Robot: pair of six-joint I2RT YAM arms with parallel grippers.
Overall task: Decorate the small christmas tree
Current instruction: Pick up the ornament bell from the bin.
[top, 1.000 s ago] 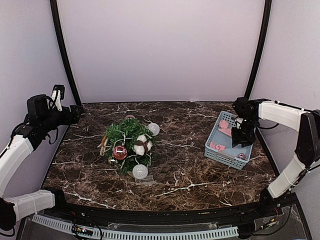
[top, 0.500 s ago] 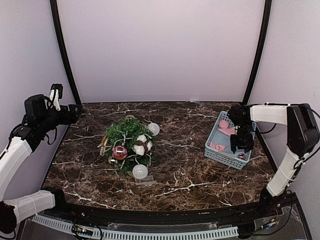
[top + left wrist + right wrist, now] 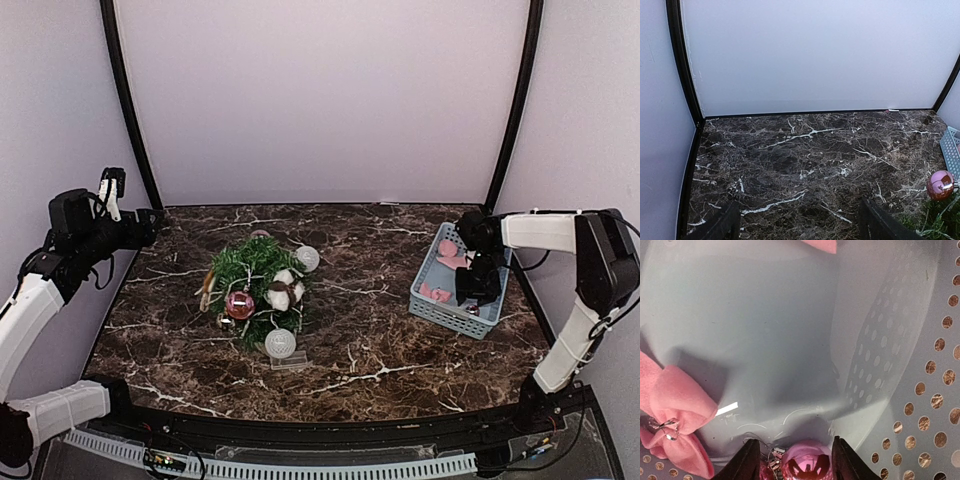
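The small christmas tree (image 3: 255,285) lies at the left-centre of the marble table, with a pink bauble (image 3: 239,304), a white cotton tuft (image 3: 283,290) and two white balls on it. Its edge (image 3: 935,220) shows in the left wrist view. My right gripper (image 3: 475,290) reaches down into the blue basket (image 3: 432,300). In the right wrist view the right gripper (image 3: 796,450) stands open, its jaws either side of a shiny pink bauble (image 3: 807,465), with a gap at the left finger. My left gripper (image 3: 797,220) is open over bare marble at the far left.
A pink felt bow (image 3: 675,410) lies on the basket floor left of the right gripper, and the perforated basket wall (image 3: 920,390) rises close on the right. More pink pieces (image 3: 447,250) sit at the basket's far end. White walls close off the back and both sides.
The right arm folded in and its gripper went down into the basket. The left arm shifted only a little.
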